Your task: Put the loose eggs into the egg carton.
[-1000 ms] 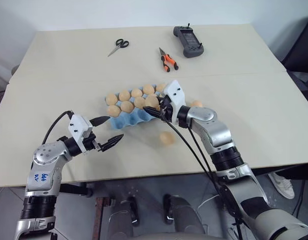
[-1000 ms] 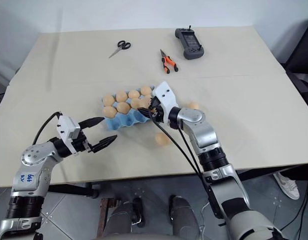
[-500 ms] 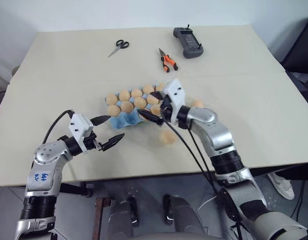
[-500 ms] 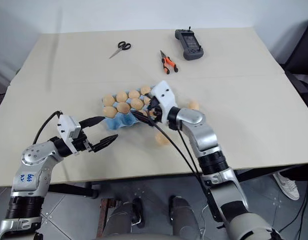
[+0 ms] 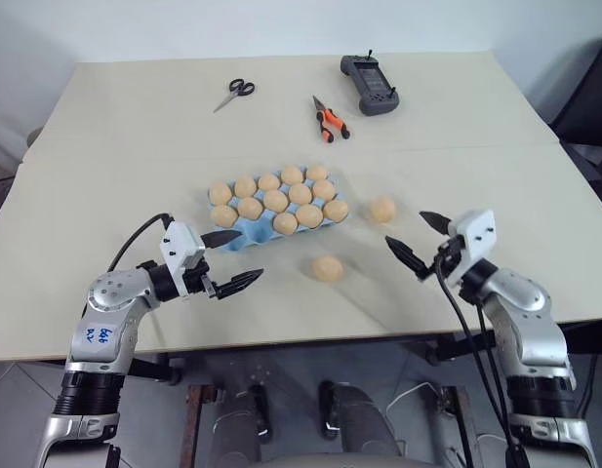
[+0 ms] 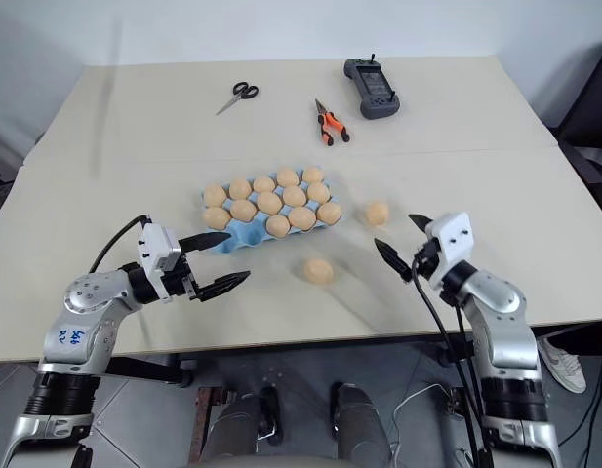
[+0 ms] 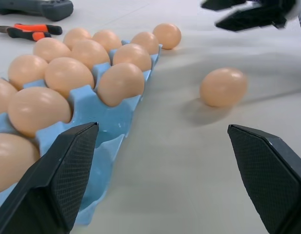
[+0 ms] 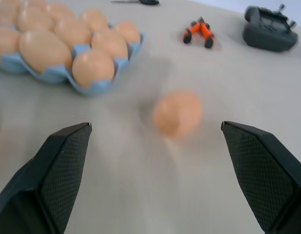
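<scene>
The light blue moulded egg carton (image 5: 244, 234) sits at the middle of the pale beige table (image 5: 135, 136), most of its cups filled with pale tan-orange eggs; the cups at its near left corner stand vacant. Two loose eggs remain on the table: one pale tan-orange oval egg (image 5: 327, 269) in front of the carton's right end, and a second like egg (image 5: 382, 209) just off the carton's right side, apart from it.

My left gripper (image 5: 232, 261) hovers in front of the carton's near left corner, black fingers spread wide, holding nothing. My right gripper (image 5: 420, 241) hovers right of both loose eggs, fingers likewise wide apart and empty.

At the far side lie black-handled scissors (image 5: 233, 93), orange-handled pliers (image 5: 328, 117) and a dark grey handheld controller (image 5: 370, 83).
</scene>
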Robot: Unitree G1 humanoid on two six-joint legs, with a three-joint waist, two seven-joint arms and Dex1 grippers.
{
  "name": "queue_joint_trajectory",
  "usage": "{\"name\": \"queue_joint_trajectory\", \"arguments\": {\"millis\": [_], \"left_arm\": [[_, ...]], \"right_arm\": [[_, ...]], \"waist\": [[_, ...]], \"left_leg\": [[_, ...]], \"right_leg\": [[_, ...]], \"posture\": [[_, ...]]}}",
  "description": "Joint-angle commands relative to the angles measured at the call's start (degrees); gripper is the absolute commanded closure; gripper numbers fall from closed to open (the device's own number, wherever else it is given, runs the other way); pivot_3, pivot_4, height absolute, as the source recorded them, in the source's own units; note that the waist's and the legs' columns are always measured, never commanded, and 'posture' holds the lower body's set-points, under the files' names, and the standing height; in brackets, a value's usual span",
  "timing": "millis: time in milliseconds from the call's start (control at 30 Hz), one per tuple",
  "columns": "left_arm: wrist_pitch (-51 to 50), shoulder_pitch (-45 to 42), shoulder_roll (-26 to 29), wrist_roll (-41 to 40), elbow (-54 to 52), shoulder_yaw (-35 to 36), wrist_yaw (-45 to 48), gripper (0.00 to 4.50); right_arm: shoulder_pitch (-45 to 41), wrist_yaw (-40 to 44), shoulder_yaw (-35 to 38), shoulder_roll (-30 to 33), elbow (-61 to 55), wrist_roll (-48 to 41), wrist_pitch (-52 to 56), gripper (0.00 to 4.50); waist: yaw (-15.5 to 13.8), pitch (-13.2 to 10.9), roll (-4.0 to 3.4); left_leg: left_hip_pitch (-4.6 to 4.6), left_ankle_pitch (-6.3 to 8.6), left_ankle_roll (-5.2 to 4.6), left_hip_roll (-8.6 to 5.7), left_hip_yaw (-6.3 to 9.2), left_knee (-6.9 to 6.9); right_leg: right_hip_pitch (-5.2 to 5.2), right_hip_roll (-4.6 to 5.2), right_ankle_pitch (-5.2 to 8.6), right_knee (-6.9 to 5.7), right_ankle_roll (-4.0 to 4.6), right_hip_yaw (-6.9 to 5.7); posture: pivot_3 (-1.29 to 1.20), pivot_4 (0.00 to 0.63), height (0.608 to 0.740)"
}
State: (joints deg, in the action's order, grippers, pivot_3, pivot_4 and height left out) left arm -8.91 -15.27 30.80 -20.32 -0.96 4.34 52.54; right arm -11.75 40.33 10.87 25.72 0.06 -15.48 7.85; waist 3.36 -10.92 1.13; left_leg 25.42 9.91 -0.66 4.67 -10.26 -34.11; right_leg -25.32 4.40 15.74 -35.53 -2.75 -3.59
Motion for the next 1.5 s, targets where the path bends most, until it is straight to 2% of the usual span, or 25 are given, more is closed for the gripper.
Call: {"name": "queue_joint_trajectory", "arguments": {"millis": [33,267,600,767,867,1000,1067,1200,1300,1500], "left_arm": [[1.4,-1.2,-0.2,0.2,0.6,-0.3,0.1,0.00],[0.3,-2.4,0.2,-1.1,0.1,0.2,0.5,0.00],[1.2,-1.7,-0.5,-1.3,-0.7,1.8,-1.6,0.00],[1.3,-0.7,-0.5,-1.3,-1.8,2.2,-2.4,0.00],[0.9,-0.2,-0.2,-1.6,-2.5,3.0,-2.9,0.00],[0.4,1.1,0.1,-2.5,-3.7,5.2,-4.1,0.00],[0.2,1.8,0.2,-2.8,-4.1,6.3,-4.5,0.00],[0.3,4.3,1.0,-3.3,-4.5,8.8,-5.2,0.00],[0.7,6.1,1.5,-3.3,-4.1,10.5,-5.7,0.00],[0.9,9.3,1.6,-3.7,-4.5,12.6,-6.3,0.00]], "right_arm": [[0.7,-0.5,1.9,0.0,-0.3,-1.7,-2.5,0.04],[-2.7,0.5,0.2,0.5,4.5,-0.9,-3.8,0.04],[-24.6,-0.9,-5.7,-0.5,28.9,5.5,-4.2,0.04],[-31.8,-1.8,-8.9,-1.2,40.1,9.6,-5.3,0.04],[-33.7,-1.9,-8.2,-2.2,43.2,9.1,-6.2,0.61],[-33.7,-0.5,-8.1,-2.4,41.9,8.6,-7.0,1.99],[-33.0,0.2,-8.3,-2.1,39.8,8.7,-8.3,2.46],[-33.1,2.2,-9.3,-3.3,30.9,7.2,-6.1,2.51],[-34.5,4.0,-12.5,-6.6,23.7,6.1,-1.1,2.51],[-39.0,2.3,-20.5,-16.4,18.1,7.7,7.9,2.51]], "waist": [[0.0,0.0,0.00],[0.0,0.0,0.01],[0.2,0.0,0.01],[0.2,0.0,0.01],[0.1,0.0,0.01],[0.1,0.0,0.01],[0.2,0.0,0.01],[0.8,0.0,0.01],[1.6,0.0,0.01],[1.7,0.0,0.01]], "left_leg": [[0.00,0.00,0.00,-0.04,0.00,-0.02],[-0.06,0.00,-0.02,-0.10,0.13,-0.17],[-0.11,0.00,-0.04,-0.08,0.14,-0.12],[-0.07,0.00,-0.03,-0.08,0.15,-0.08],[-0.07,-0.01,-0.02,-0.07,0.16,-0.05],[-0.06,-0.02,-0.02,-0.08,0.15,-0.06],[-0.08,-0.02,-0.01,-0.08,0.15,-0.09],[-0.08,-0.02,0.00,-0.05,0.15,-0.07],[-0.09,-0.03,0.02,-0.02,0.15,-0.07],[-0.10,-0.12,0.17,0.05,0.15,0.01]], "right_leg": [[0.00,0.00,0.00,0.00,0.00,-0.02],[0.21,0.01,0.17,0.13,0.34,-0.04],[0.23,0.00,0.09,0.11,0.31,0.17],[0.13,0.00,0.00,0.00,0.14,0.16],[0.10,0.00,-0.03,-0.06,0.09,0.15],[0.10,0.00,-0.05,-0.09,0.05,0.17],[0.10,0.00,-0.06,-0.10,0.03,0.17],[0.07,-0.01,-0.06,-0.15,0.03,0.19],[0.05,-0.02,-0.05,-0.21,0.05,0.20],[-0.12,-0.05,0.04,-0.45,0.21,0.22]], "posture": [[0.00,0.150,0.740],[0.00,0.150,0.740],[0.00,0.150,0.740],[0.00,0.150,0.740],[0.00,0.150,0.740],[0.00,0.150,0.740],[0.00,0.150,0.740],[0.00,0.150,0.740],[0.00,0.150,0.740],[0.00,0.150,0.740]]}}
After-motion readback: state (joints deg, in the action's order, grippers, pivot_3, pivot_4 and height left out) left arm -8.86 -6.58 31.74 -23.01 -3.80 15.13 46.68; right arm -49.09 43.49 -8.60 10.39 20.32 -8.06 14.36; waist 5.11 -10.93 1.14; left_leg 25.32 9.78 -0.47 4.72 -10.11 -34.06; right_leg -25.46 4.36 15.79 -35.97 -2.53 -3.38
